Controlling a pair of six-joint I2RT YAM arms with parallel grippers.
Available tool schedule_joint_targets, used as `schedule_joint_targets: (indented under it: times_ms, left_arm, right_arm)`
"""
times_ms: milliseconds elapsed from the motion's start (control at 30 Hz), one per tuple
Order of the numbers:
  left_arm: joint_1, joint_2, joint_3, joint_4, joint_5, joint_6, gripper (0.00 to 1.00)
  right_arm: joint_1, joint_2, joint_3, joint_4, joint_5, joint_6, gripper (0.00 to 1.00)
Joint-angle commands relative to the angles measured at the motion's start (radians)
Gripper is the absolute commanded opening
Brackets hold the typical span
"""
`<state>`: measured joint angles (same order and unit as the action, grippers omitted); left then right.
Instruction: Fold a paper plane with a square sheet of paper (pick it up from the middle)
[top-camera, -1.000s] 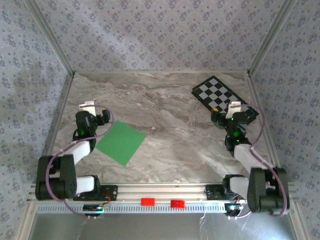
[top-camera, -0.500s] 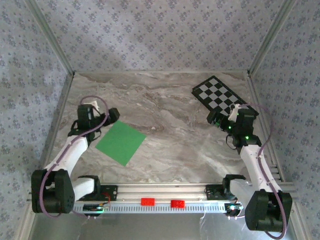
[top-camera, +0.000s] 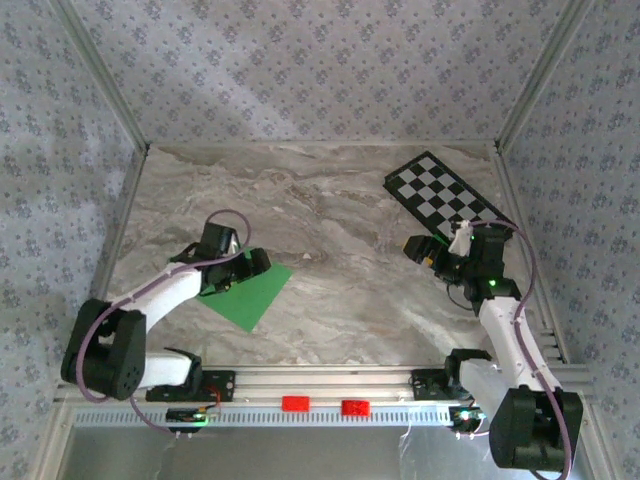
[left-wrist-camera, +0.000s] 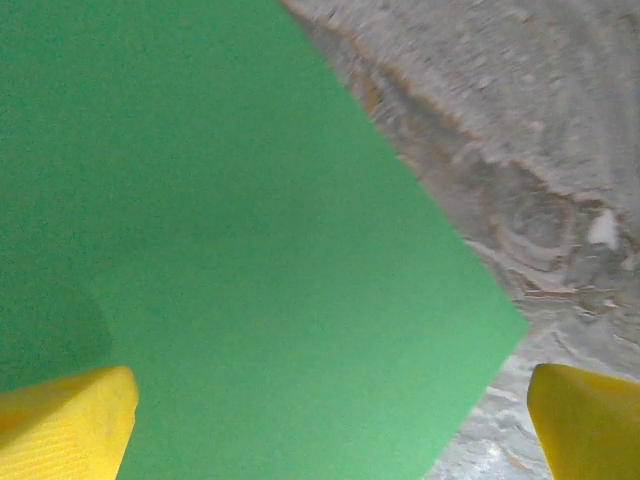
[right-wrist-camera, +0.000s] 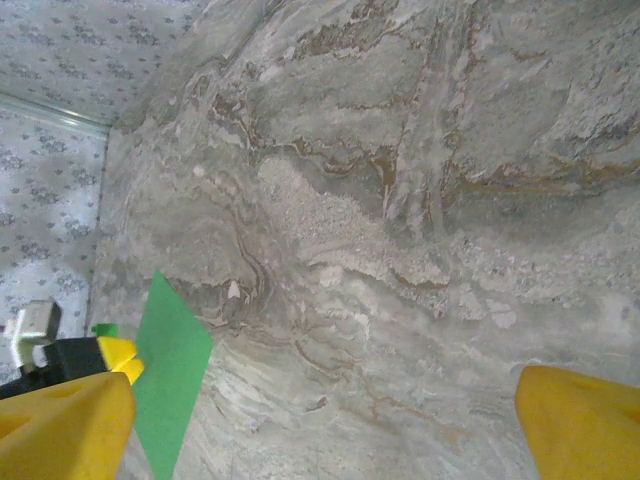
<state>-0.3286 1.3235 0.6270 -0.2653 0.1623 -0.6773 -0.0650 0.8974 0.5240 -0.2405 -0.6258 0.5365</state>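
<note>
- The square sheet of paper (top-camera: 252, 298) lies flat and unfolded on the left half of the marbled surface (top-camera: 330, 200), turned corner-on like a diamond; no crease shows, so the folding has not begun
- From where I stand, the step in hand is the reach for the pick-up; the left pincer (top-camera: 243, 266) hovers over the sheet's far corner, jaws spread wide and holding nothing
- Its wrist view shows green (left-wrist-camera: 250, 250) across most of the gap; one yellow finger (left-wrist-camera: 60, 425) sits over the paper and the other (left-wrist-camera: 590, 420) lies past its edge; whether it touches, I cannot tell
- The right pincer (top-camera: 425, 250) stands well apart on the right, just beside the near end of the checkered board (top-camera: 440, 190); it is spread wide and empty, facing the sheet (right-wrist-camera: 170, 380) across bare marble
- Next, I judge, the left pincer must shift toward the sheet's middle, press down and pinch up a ridge; thin paper may slide instead of lifting
- No container stands here; the sheet rests bare on the surface
</note>
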Motion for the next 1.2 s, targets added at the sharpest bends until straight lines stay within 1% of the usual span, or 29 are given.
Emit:
schedule_joint_targets:
  times_ms: [0, 233, 467, 700, 900, 1167]
  left_arm:
    - [-0.012, 0.052, 0.04, 0.022, -0.024, -0.063, 1.0]
    - [-0.041, 0.188, 0.082, 0.063, -0.023, -0.095, 1.0]
    - [-0.092, 0.272, 0.121, 0.054, -0.023, -0.069, 1.0]
    - [-0.172, 0.338, 0.164, 0.048, -0.021, -0.019, 1.0]
    - [-0.26, 0.402, 0.245, 0.023, -0.022, 0.04, 1.0]
    - [-0.385, 0.526, 0.413, -0.061, -0.019, 0.144, 1.0]
  right_arm:
    - [0.004, -0.008, -0.015, -0.033, -0.034, 0.016, 1.0]
    - [0.0, 0.006, -0.01, -0.083, -0.024, 0.006, 1.0]
    - [-0.002, 0.017, -0.021, -0.081, -0.041, 0.009, 1.0]
    - [-0.004, 0.02, -0.026, -0.085, -0.038, 0.003, 1.0]
    - [-0.005, 0.028, -0.026, -0.102, -0.04, 0.002, 1.0]
    - [-0.01, 0.023, -0.024, -0.139, -0.028, -0.005, 1.0]
